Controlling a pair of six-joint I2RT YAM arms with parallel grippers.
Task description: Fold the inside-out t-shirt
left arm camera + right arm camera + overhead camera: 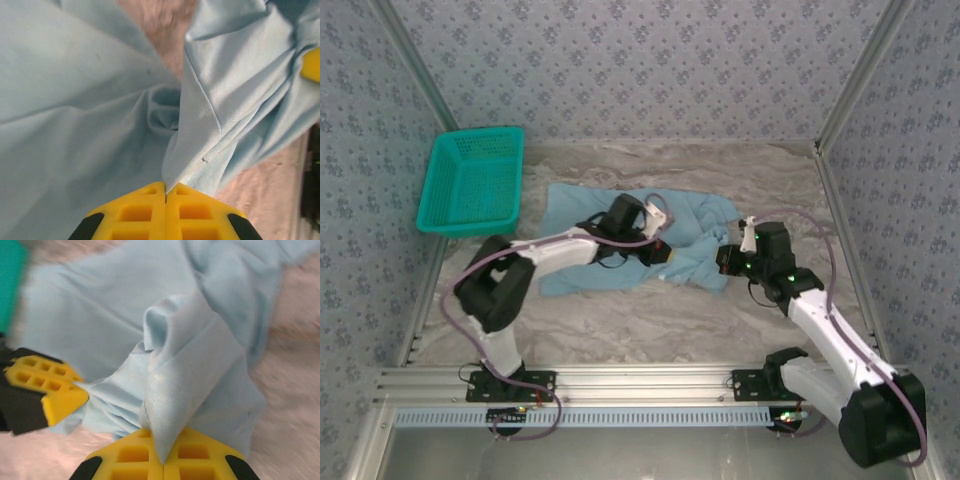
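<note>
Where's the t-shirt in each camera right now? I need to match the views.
Top: t-shirt mid-table, right of the basket.
Left wrist: left and upper right, fold pinched in the left claw.
Right wrist: centre and top, fold pinched in the right claw.
Landmark: left claw's yellow fingers, bottom of its own view, left edge of right wrist view.

Top external camera looks down from above and behind both arm bases, covering the whole table; each wrist camera looks along its own yellow fingers at very close range; all three views share the light blue t-shirt.
</note>
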